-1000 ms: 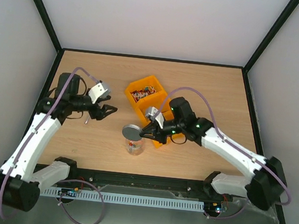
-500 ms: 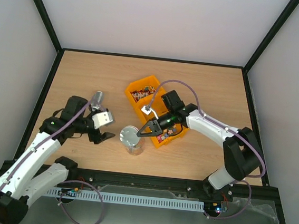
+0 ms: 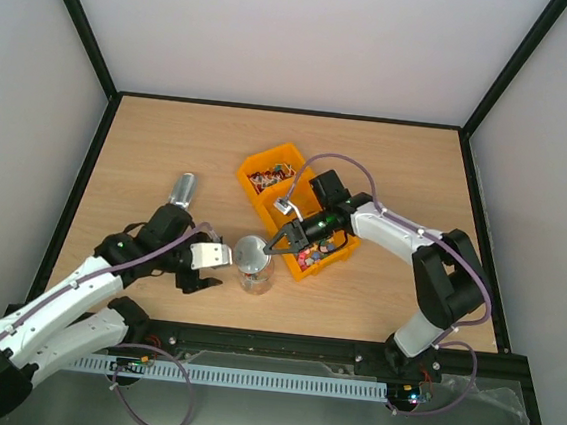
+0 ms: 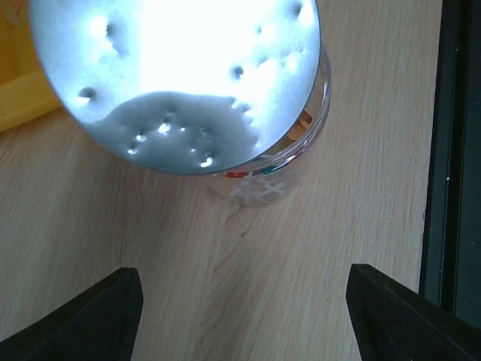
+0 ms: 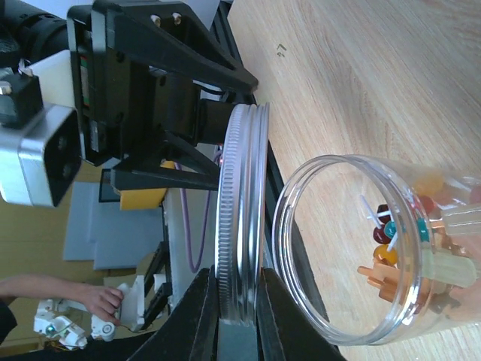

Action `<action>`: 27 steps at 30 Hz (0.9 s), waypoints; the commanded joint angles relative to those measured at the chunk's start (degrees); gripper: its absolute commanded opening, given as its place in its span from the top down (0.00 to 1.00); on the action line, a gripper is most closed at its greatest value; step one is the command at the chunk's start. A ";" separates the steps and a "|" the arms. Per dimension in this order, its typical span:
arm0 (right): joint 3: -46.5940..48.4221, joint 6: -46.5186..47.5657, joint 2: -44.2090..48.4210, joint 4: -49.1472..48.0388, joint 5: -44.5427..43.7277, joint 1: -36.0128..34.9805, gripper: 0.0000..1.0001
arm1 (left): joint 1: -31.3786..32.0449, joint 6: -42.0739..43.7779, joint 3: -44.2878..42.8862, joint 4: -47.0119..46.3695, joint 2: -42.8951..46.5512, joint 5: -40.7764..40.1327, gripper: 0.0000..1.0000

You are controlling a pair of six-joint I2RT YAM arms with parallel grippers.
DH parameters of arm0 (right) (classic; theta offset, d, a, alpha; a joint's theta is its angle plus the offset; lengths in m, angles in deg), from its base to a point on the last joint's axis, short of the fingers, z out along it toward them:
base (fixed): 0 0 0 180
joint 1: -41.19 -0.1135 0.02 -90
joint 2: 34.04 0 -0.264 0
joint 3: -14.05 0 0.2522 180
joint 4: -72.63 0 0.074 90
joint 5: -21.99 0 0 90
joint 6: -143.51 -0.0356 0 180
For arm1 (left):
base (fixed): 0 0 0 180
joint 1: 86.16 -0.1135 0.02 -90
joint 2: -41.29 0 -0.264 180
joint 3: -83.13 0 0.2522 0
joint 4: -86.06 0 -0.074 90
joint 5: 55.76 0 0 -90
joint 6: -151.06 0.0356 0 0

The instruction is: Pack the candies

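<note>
Pale wooden surface with a black frame round its edges and plain white walls behind it carries everything in view. Near the middle sits an orange plastic bin with three compartments, set at a slant. The candies, a heap of tiny red-and-white wrapped sweets, lie in its far compartment; chunkier mixed-colour pieces fill the near one.

Just in front of the bin stands a clear round plastic jar, upright with its mouth uncovered. The right wrist view looks into it: a few small red, teal and orange pieces with thin white sticks lie at the bottom.

The right gripper has its fingers pinched shut on the rim of a round silver metal lid. From the right wrist the lid shows edge-on, its ribbed side close beside the jar's mouth with a narrow gap between, so it is not seated. From the left wrist the lid's flat face covers most of the jar.

The left gripper hangs just left of the jar, its two black fingers spread wide and holding nothing, the jar ahead of them and untouched.

A grey metal scoop lies on the surface, well to the left of the bin
</note>
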 commanded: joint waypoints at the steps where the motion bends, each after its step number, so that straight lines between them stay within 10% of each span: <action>1: 0.51 -2.54 -1.29 1.00 3.34 -0.02 0.94 | 3.34 -0.73 1.23 -5.38 -2.68 -3.27 0.24; 27: -1.08 -2.35 -3.59 2.38 1.57 0.13 0.89 | 10.22 -6.19 2.86 -16.71 -9.57 -6.41 0.35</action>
